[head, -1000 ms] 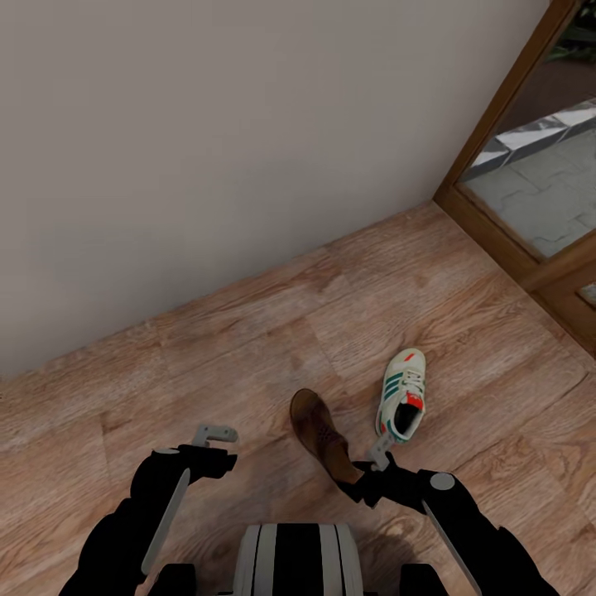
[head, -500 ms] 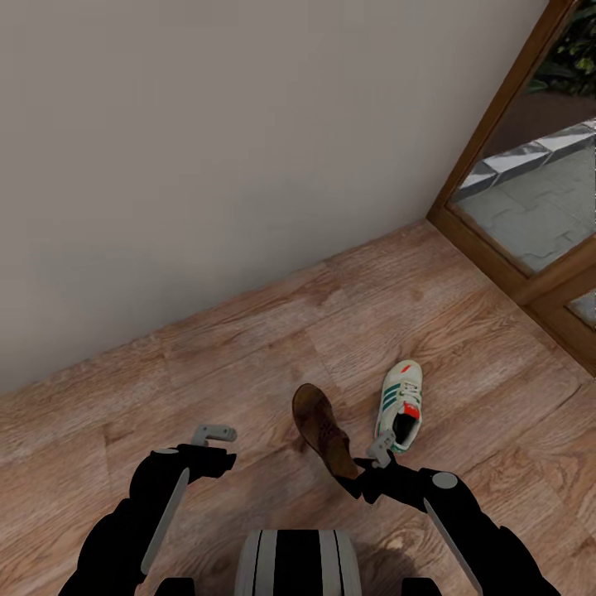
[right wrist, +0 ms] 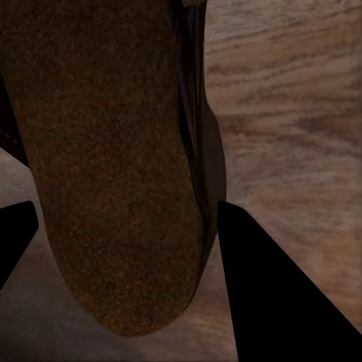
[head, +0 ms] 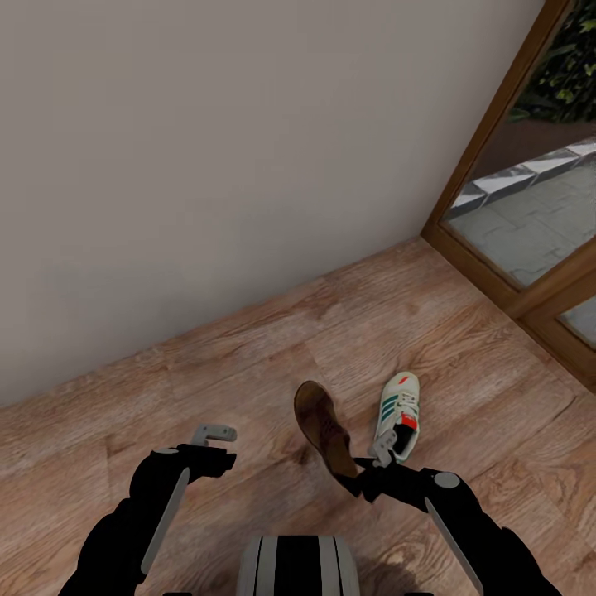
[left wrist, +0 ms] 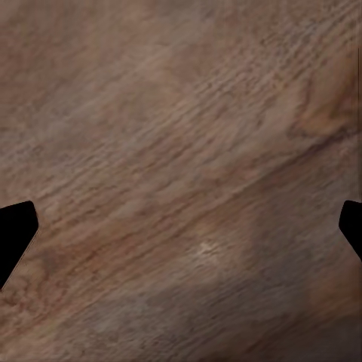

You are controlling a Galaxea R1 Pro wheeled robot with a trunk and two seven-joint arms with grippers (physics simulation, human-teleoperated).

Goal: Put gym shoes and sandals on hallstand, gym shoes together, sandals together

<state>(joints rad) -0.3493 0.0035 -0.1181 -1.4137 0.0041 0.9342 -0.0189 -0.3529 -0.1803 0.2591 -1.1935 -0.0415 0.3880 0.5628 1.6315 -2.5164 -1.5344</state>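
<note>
- right gripper (head: pixel 364 472) is pinched onto one sandal (head: pixel 324 429), gripping it at the heel end, and the toe sticks out away from the robot over the corridor floor (head: pixel 248 364)
- in the right wrist view the sandal (right wrist: pixel 113 166) sits between the two dark fingers (right wrist: pixel 264 286), its grainy brown face toward the camera, and the finger on one side looks pressed against its edge
- can't tell if the toe is clear of the planks or touching them
- my guess on handling: it's light, so weight is no issue, but it's long and held at one end, so it'll want to swing or pivot in the grip. The stiff sole edge is the place to hold, not the strap, which looks soft and would just fold
- one gym shoe (head: pixel 397 415) lies on the floor just beside the sandal, toe toward the glass door (head: pixel 530 215), near the right arm
- that one I'd take by the heel collar or across the sides, since the upper is probably squishy and the rubbery sole is the firm bit
- left gripper (head: pixel 213 433) hangs over bare floor with nothing in it, and in the left wrist view the fingertips (left wrist: pixel 15 234) sit far apart at the picture's edges, so it's wide open
- no hallstand to be seen from here, just plain wall (head: pixel 207 165)
</note>
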